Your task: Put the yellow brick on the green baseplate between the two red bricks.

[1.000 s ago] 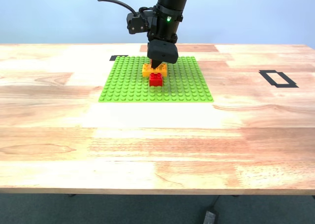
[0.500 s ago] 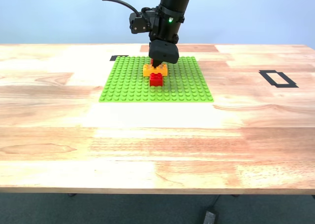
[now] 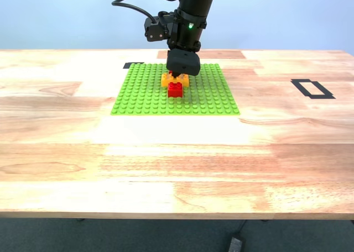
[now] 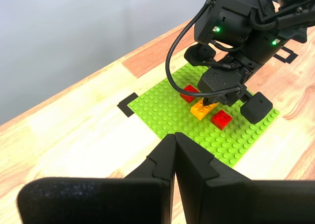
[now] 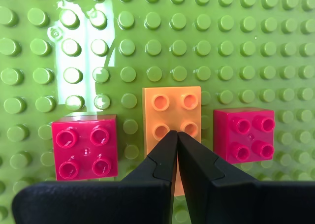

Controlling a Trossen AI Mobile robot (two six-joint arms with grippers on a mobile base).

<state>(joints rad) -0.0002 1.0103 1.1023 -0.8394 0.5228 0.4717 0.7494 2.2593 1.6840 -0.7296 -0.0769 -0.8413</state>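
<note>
Seen from second wrist cam: red brick (image 5: 85,145), yellow brick (image 5: 172,119), other red brick (image 5: 244,134) in a row on green baseplate (image 3: 144,94), w/ small gaps between. Second gripper (image 5: 176,135) jaws pressed together, tips over yellow brick; can't tell if touching. First gripper (image 4: 174,138) also closed, empty, well apart from plate.

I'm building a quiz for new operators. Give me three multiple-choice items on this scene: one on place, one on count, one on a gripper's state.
1. Where is the yellow-orange studded plastic brick?
A. between the red bricks
B. off the plate
C. stacked on a red brick

2. How many small red square plastic bricks sit on the lime-green studded baseplate?
A. one
B. two
C. three

3. My second gripper's fingers are:
A. wide open
B. shut
C. holding a red brick

Answers: 1 A, a red brick sits either side; 2 B, two show; 3 B, the tips meet over the yellow brick.
</note>
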